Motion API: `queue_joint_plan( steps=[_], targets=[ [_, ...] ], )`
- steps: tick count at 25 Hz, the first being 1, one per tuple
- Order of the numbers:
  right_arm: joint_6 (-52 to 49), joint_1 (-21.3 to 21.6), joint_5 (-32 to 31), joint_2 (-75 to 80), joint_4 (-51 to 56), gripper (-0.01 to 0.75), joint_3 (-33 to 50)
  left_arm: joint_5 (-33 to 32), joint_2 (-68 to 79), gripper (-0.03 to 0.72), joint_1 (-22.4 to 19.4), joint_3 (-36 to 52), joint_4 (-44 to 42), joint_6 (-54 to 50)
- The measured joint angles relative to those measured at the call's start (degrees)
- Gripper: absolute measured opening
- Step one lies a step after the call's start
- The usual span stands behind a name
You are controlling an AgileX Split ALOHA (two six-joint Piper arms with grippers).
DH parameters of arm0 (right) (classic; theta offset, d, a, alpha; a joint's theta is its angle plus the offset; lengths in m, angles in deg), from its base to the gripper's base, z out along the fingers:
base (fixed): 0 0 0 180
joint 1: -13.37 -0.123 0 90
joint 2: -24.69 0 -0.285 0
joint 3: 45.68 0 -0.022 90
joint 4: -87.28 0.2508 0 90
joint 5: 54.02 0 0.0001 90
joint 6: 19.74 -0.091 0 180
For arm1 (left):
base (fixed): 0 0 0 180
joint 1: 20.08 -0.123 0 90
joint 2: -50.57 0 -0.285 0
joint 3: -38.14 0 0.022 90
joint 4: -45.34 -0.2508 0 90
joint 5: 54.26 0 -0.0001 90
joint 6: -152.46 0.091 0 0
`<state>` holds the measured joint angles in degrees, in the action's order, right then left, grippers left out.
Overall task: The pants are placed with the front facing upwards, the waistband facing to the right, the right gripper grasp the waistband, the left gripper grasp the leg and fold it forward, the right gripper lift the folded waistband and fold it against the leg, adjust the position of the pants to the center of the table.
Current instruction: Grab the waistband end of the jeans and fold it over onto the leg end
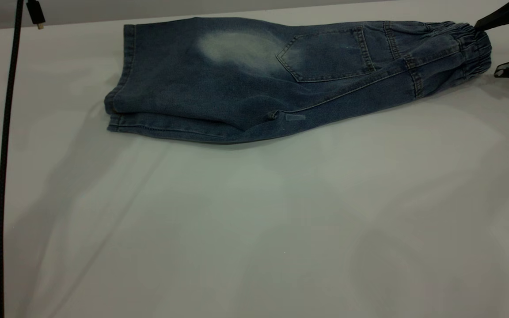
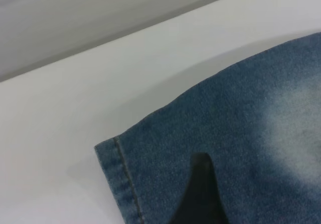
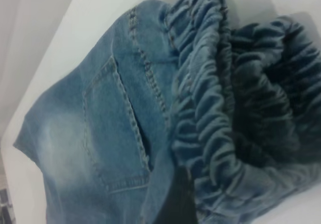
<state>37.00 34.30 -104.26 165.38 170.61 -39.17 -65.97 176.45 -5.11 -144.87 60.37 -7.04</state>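
Exterior view: pants (image 1: pixel 254 79) lie along the far edge of the table (image 1: pixel 254 221), already folded lengthwise, one leg over the other, a patch pocket and a pale faded patch facing up. The waistband (image 1: pixel 471 51) points to the table's right edge, the leg hems to the left.
Right gripper, exterior: you see the right gripper (image 1: pixel 493 48) at the far right corner, its two fingers spread apart, one above and one below the waistband end, gripping nothing.
Cable: a thin black cable (image 1: pixel 5 154) hangs down by the left edge.
Left wrist view: one dark finger of the left gripper (image 2: pixel 200 194) hovers over the denim near the stitched leg hem; you cannot tell here whether it is spread or clenched.
Right wrist view: the ruched waistband fills the right half of the frame, bunched and gaping, with one dark finger beside it.
Progress: the first fold looks done. You have left the waistband-to-leg fold, then moving the pants from the far edge to the table's centre.
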Motion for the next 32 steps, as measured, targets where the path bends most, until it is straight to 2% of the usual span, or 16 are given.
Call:
queue_joint_plan(
  steps=[5,14,26,29,32],
  targets=[
    [1.03,-2.06,2.19,0.33,1.56,0.586,0.0,0.06,0.0,0.524,0.0,0.0,0.05,0.05],
    [1.03,-2.59,3.81,2.52,2.86,0.586,-0.06,0.11,0.0,0.524,0.0,0.0,0.05,0.0],
    [2.18,-2.72,-0.06,6.79,5.61,0.584,-4.03,0.06,0.0,0.524,0.0,0.0,0.05,0.0],
    [2.29,-2.72,0.24,7.04,5.38,0.555,-4.67,0.06,0.0,0.524,0.0,0.0,0.05,0.0],
    [2.29,-2.72,0.83,7.05,5.1,0.479,-4.67,-0.05,0.0,0.524,0.0,0.0,0.05,0.0]
  ],
)
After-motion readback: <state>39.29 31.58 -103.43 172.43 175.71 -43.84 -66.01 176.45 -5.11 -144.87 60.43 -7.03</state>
